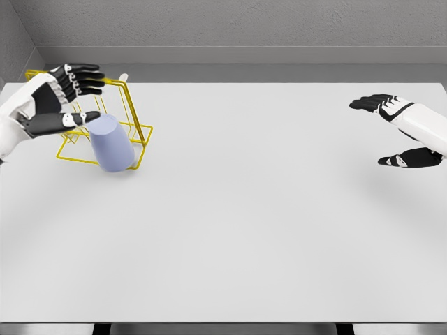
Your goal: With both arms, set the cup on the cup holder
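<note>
- White table [244, 230] is nearest, plain, no writing seen.
- Blue cup [112, 143] leans on yellow wire holder [136, 112], far left.
- Left hand [63, 101] spread, thumb touching cup.
- Right hand [401, 129] spread, holds nothing.

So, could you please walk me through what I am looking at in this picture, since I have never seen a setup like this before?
This is a simulator's render, taken from a camera on a humanoid robot's head, looking down at a white table. The two white arms with black five-finger hands belong to the robot. Its left hand is at the upper left, fingers spread, its thumb right by a pale blue cup; it holds nothing. The cup is tilted against a yellow wire cup holder, which stands on the table near the far left corner. The right hand hovers open at the right edge, far from both objects. Whether the cup is properly seated on the holder is hard to tell.
</note>
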You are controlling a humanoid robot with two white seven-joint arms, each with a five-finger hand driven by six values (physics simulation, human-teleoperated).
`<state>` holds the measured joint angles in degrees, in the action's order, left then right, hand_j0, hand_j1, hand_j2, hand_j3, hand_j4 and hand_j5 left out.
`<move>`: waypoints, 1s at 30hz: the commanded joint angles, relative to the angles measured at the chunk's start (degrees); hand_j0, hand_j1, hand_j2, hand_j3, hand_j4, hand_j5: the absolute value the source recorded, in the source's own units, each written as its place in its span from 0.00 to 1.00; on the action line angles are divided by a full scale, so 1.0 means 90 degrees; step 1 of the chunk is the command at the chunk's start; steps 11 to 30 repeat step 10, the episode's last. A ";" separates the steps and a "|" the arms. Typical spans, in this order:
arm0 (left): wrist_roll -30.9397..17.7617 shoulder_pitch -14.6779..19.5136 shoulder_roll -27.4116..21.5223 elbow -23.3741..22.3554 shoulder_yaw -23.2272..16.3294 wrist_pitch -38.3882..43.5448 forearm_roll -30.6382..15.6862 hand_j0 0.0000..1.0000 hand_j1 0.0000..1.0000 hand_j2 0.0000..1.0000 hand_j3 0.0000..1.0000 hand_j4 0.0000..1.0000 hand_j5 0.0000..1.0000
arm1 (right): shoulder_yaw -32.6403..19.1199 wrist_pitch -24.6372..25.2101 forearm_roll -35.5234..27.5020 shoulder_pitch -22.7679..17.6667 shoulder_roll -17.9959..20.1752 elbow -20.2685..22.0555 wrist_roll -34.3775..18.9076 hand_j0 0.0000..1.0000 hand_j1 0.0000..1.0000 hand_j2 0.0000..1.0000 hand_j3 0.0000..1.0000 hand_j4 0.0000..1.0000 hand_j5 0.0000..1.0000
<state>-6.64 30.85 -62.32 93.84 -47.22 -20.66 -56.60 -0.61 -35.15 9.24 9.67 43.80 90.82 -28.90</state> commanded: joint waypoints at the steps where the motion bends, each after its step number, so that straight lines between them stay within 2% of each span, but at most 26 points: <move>1: -0.0004 0.0000 -0.0214 0.0032 0.0022 -0.0165 -0.0019 0.86 0.86 0.86 0.86 0.86 0.86 | -0.0001 0.0016 -0.0050 0.0000 0.0006 0.0006 0.0007 1.00 1.00 1.00 1.00 1.00 1.00; 3: 0.0006 0.0000 -0.0331 0.0013 0.0071 -0.0155 -0.0010 1.00 1.00 1.00 1.00 1.00 1.00 | -0.0001 0.0016 -0.0050 0.0000 0.0006 0.0006 0.0007 1.00 1.00 1.00 1.00 1.00 1.00; 9: 0.0006 0.0010 -0.0585 -0.0016 0.0130 -0.0497 0.0000 1.00 1.00 1.00 1.00 1.00 1.00 | -0.0001 0.0016 -0.0050 -0.0010 0.0006 0.0006 0.0007 1.00 1.00 1.00 1.00 1.00 1.00; 30: 0.0006 0.0010 -0.0585 -0.0026 0.0130 -0.0507 0.0000 1.00 1.00 1.00 1.00 1.00 1.00 | -0.0001 0.0016 -0.0050 -0.0010 0.0006 0.0006 0.0007 1.00 1.00 1.00 1.00 1.00 1.00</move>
